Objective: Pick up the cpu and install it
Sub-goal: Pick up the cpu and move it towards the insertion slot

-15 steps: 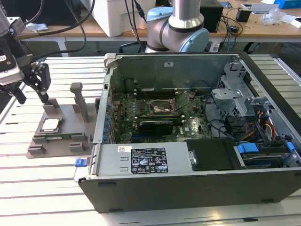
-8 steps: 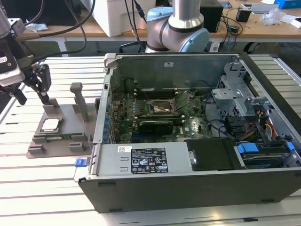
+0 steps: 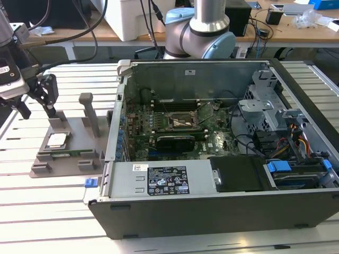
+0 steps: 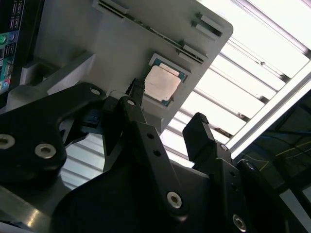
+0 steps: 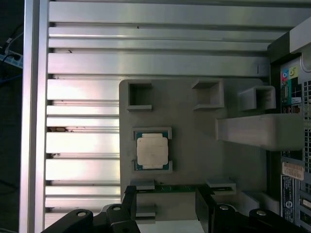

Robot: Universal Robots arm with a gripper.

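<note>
The cpu (image 3: 56, 140) is a small square chip with a silvery top. It lies flat in a recess of the grey plastic holder block (image 3: 74, 132), at the exterior view's left. Both wrist views show the cpu (image 4: 163, 82) (image 5: 152, 150) seated in its frame. My gripper (image 3: 38, 114) hangs a little above the holder, just off to the side of the chip. It is open, and the black fingers (image 4: 136, 92) stand apart with nothing between them. In the first wrist view the gripper (image 5: 166, 196) is near the holder's edge, short of the chip.
The holder has an upright post (image 3: 87, 112) and a thin green strip (image 5: 170, 188) in a slot. The open computer case (image 3: 212, 211) lies to the exterior view's right, with the motherboard socket (image 3: 183, 121), a black expansion card (image 3: 175, 142) and cables inside. Everything rests on a slatted aluminium table (image 3: 47, 211).
</note>
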